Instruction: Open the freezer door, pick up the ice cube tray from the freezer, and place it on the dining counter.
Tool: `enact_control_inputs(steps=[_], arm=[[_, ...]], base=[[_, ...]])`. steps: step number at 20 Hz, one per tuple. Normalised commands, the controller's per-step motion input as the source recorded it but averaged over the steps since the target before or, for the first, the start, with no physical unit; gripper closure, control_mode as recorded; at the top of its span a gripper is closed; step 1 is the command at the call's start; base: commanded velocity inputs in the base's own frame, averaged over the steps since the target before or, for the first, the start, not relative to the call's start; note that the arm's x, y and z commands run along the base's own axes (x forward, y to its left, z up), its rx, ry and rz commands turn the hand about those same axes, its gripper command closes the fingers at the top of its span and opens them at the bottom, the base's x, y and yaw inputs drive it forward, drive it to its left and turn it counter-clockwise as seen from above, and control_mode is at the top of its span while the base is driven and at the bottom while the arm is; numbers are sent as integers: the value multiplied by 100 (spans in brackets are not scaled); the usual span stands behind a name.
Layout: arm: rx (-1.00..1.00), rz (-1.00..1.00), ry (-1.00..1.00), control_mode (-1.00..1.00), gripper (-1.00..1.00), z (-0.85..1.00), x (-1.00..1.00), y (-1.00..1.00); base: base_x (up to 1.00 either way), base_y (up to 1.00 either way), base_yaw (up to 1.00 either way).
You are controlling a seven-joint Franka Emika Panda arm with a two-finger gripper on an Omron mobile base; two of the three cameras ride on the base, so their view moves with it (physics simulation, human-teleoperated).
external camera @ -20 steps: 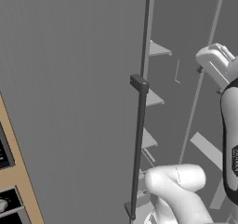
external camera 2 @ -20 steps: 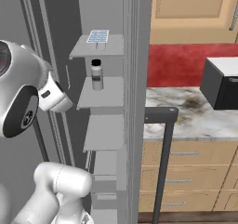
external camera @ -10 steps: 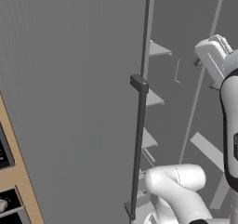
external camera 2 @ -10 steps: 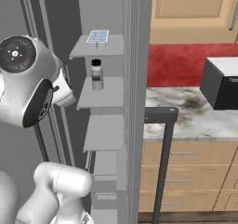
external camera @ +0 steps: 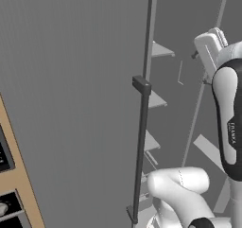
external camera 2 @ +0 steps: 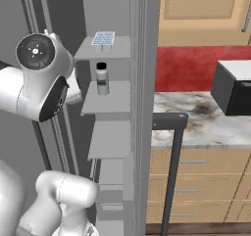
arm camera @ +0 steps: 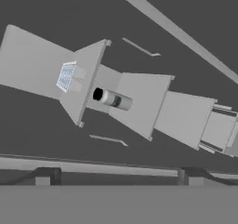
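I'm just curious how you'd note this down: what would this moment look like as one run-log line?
freezer door: open | ice cube tray: on top freezer shelf, above dark-capped bottle | gripper: open, empty, facing shelves

Ahead of my fingers I saw the freezer [arm camera: 195,46] interior rolled sideways, its pale shelves [arm camera: 139,104] stacked in a row. The ice cube tray [arm camera: 66,76] lay flat on the farthest-left shelf. Beside it, one shelf over, stood a black-capped bottle [arm camera: 111,98].
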Motion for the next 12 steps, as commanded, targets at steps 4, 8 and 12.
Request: enact_control_inputs(steps=[4,8,12], arm=[[15,-1,0,-100,-100,1,44,0],[11,-2,0,-100,-100,3,47,0],[14,0,0,-100,-100,1,44,0]], base=[[0,0,0],[0,0,0],[0,0,0]])
